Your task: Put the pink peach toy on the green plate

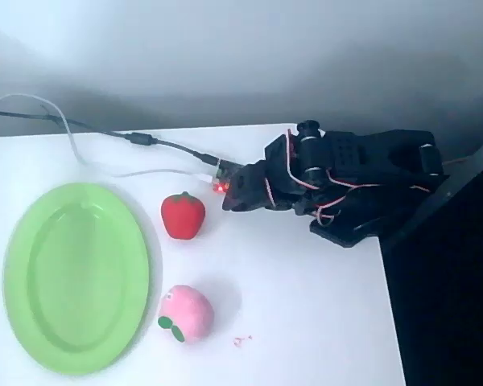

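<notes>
- My tool (229, 193) rests low on the table (306, 322); whether it's open, I cannot tell.
- Red strawberry toy (183, 215) just beside it.
- Pink peach toy (187, 312) and green plate (76, 277) farther off.

Overhead view is soft and slightly blurred, with a cool bluish cast. The white table (306, 322) glares brightly, nearly blown out. Faint shadows fall toward three o'clock of the toys; the wall at twelve o'clock is dim grey
</notes>
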Robot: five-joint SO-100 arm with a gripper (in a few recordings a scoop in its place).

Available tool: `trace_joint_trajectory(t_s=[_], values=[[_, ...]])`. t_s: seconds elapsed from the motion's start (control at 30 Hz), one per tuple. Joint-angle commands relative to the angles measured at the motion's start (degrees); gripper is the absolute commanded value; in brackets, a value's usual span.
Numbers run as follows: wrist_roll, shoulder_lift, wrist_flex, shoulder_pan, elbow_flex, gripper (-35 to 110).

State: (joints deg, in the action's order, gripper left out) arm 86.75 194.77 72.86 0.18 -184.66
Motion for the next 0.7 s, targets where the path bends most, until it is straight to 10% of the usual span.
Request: trace_joint_trajectory(t_s=[0.0,0.67], values=[[0.9,1.1,1.1,2.5,-3.3,0],[5.6,-7.7,-4.6,-0.8,12.0,0]])
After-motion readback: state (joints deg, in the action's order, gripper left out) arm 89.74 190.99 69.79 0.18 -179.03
